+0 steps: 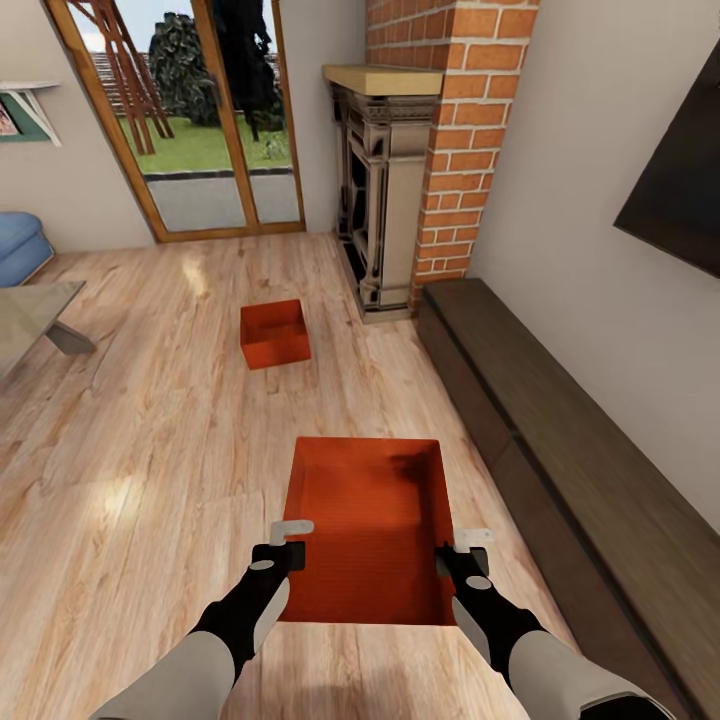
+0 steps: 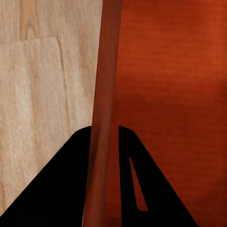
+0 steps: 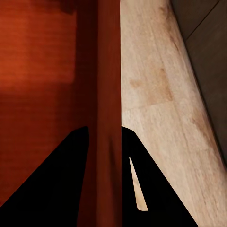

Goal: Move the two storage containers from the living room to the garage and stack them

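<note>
Both grippers straddled the side walls of the near storage container, in the living room.

The left gripper [image 1: 283, 545] had its fingers either side of the near storage container's [image 1: 370, 520] left wall and the right gripper [image 1: 462, 556] likewise on the right wall; each wrist view showed the thin orange-red wall between the two dark fingers, pinched. The step in hand looked like the first pickup; next called for the drive to the garage. This bin was held up off the wood-plank floor [image 1: 150, 470], open side up, its long axis running away from the robot, alongside the dark wooden cabinet [image 1: 560, 470]. The far storage container [image 1: 274, 333] sat well apart, near the fireplace [image 1: 385, 190].
</note>
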You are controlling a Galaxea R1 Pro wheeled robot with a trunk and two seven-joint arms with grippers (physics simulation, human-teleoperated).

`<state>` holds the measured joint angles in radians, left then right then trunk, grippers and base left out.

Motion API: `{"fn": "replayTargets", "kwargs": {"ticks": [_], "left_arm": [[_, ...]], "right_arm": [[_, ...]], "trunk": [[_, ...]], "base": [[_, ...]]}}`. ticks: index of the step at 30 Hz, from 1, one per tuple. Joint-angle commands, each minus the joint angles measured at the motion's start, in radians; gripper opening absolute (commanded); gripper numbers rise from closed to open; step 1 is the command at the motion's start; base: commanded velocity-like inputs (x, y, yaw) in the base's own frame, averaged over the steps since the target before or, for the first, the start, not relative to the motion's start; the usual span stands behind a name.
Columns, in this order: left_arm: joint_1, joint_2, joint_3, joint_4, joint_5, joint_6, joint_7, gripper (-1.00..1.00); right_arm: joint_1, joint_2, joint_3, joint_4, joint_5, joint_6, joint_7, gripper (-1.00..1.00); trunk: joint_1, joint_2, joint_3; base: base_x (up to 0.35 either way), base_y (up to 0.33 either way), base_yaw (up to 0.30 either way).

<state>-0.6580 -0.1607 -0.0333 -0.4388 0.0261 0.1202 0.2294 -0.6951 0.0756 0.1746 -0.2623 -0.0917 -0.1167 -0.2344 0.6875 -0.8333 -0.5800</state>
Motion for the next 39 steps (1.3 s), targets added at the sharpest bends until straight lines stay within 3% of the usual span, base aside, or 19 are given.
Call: {"fn": "replayTargets", "kwargs": {"ticks": [1, 39], "left_arm": [[0.000, -0.001, 0.010, -0.019, -0.014, 0.007, 0.010, -1.00], [-0.001, 0.000, 0.010, -0.020, -0.014, 0.007, 0.010, -1.00]], "right_arm": [[0.000, 0.001, 0.017, 0.003, -0.022, -0.001, 0.000, -1.00], [0.000, 0.001, 0.017, 0.003, -0.020, 0.000, 0.000, -1.00]], "trunk": [[0.000, -0.001, 0.001], [0.000, -0.001, 0.059]], "base": [[0.000, 0.000, 0.000], [0.000, 0.000, 0.000]]}}
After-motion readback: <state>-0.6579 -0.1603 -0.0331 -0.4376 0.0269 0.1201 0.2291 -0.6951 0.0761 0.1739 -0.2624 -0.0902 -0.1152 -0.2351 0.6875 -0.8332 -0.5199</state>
